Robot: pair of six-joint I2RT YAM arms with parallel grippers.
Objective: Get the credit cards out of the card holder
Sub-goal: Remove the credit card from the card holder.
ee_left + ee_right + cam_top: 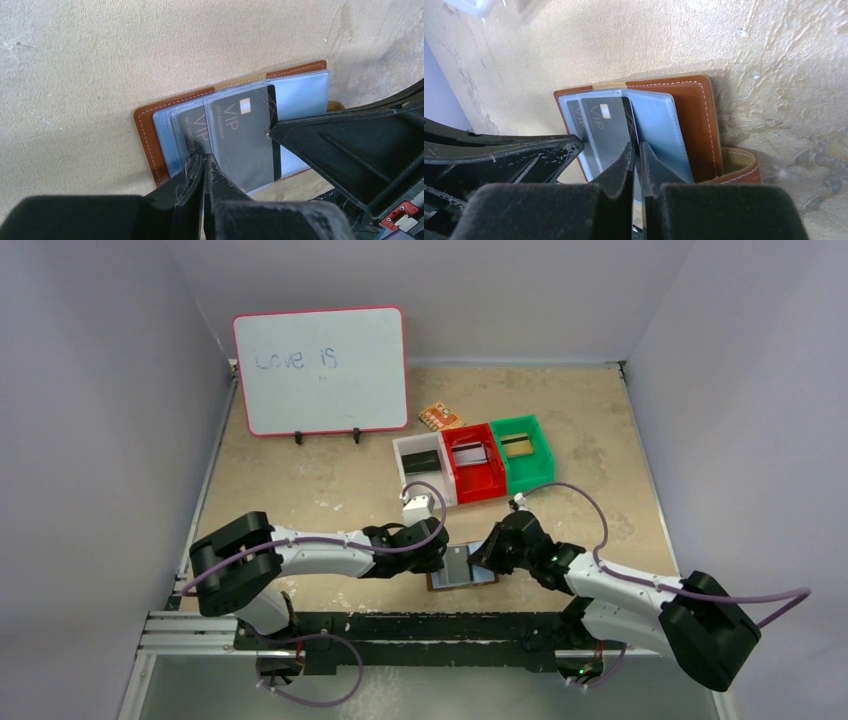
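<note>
1. Near the table's [300, 490] near edge, the card holder [694, 120] lies open.
2. The left gripper [204, 167] is pinched closed on a clear pocket [167, 140]. The right gripper [636, 152] nips 1 dark credit card [606, 132].
3. Risk: the sleeve clings, so pulling drags the holder or the thin card slips free.

The card holder [148, 131] is brown, leather-look and matt, with pale stitching along its edge. Its pockets [300, 95] are clear, glossy blue-grey plastic film. The front credit card [245, 140] is smooth dark plastic with a soft sheen. The left gripper [204, 162] and right gripper [636, 150] are matt black plastic, scratched and scuffed at the tips. The worktop [90, 60] is rough, mottled beige, stone-like.
</note>
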